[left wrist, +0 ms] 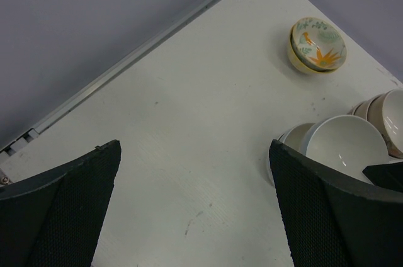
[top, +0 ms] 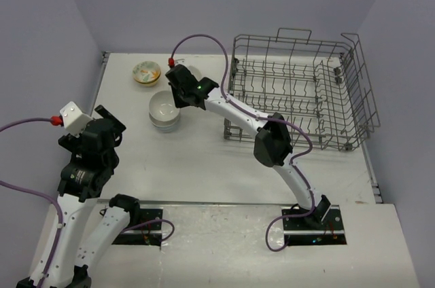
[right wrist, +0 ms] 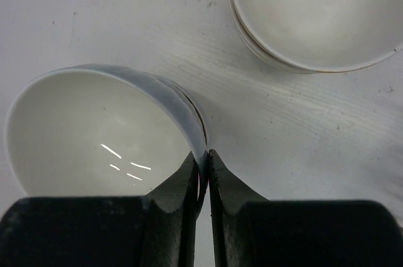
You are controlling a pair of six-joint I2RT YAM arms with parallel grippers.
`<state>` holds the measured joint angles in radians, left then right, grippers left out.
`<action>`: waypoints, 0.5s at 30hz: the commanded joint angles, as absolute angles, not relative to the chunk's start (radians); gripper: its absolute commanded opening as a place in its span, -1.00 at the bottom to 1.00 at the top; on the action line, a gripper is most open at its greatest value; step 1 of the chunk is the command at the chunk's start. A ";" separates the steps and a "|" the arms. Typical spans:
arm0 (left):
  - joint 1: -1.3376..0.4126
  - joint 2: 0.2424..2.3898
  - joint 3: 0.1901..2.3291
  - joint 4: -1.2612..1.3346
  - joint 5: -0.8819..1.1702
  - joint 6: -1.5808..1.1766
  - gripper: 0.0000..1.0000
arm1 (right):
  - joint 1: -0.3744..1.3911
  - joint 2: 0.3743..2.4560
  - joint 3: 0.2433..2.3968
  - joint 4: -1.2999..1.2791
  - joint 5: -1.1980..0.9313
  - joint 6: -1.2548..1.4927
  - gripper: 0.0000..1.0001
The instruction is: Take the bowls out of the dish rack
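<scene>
Table (top: 204,159): white and flat; both arm bases are bolted at its near edge.
Left pincer (left wrist: 195,153): near left of the table, raised above it; the two fingers stand wide apart with only bare table showing between them.
White stack (top: 164,109): plain white bowls, nested and mouth up, left of centre on the table; ahead and to the right of the left pincer, apart from it.
Right arm (top: 272,142): reaches from the near right diagonally across to the far left-centre.
Right pincer (right wrist: 203,167): fingers pressed together on the rim of the held bowl, one inside the wall and one outside.
Held bowl (right wrist: 94,135): white with a glossy inside, mouth up. Further rim edges show just under its wall, so it seems nested on at least one other bowl. It sits far left-centre on the table, on top of the white stack and outside the dish rack (top: 306,91). The overhead view shows it largely in plain sight, left of the pincer.
Neighbouring stack (right wrist: 315,15): pale nested bowls with a thin brown line at the rim, upright on the table; near the held bowl, not touching.
Floral bowl (top: 146,72): cream outside, orange and green pattern inside; far left of the table, beside the right pincer but apart; seems to sit in a second cream bowl.
Dish rack: grey wire with rows of upright tines and raised handles; far right of the table, well apart from every bowl seen.
</scene>
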<state>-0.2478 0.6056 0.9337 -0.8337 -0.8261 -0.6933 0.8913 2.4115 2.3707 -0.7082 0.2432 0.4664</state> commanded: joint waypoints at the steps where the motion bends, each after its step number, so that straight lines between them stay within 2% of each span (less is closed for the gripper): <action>1: -0.239 0.612 0.922 -0.798 -0.827 -0.676 1.00 | 0.910 2.393 2.410 -0.670 0.244 0.465 -0.78; 11: -0.239 0.615 0.920 -0.793 -0.819 -0.666 1.00 | 0.914 2.408 2.410 -0.676 0.224 0.459 -0.50; 13: -0.239 0.615 0.920 -0.793 -0.818 -0.666 1.00 | 0.916 2.404 2.401 -0.666 0.209 0.463 -0.52; 15: -0.239 0.615 0.920 -0.792 -0.818 -0.666 1.00 | 0.917 2.392 2.387 -0.657 0.193 0.468 -0.73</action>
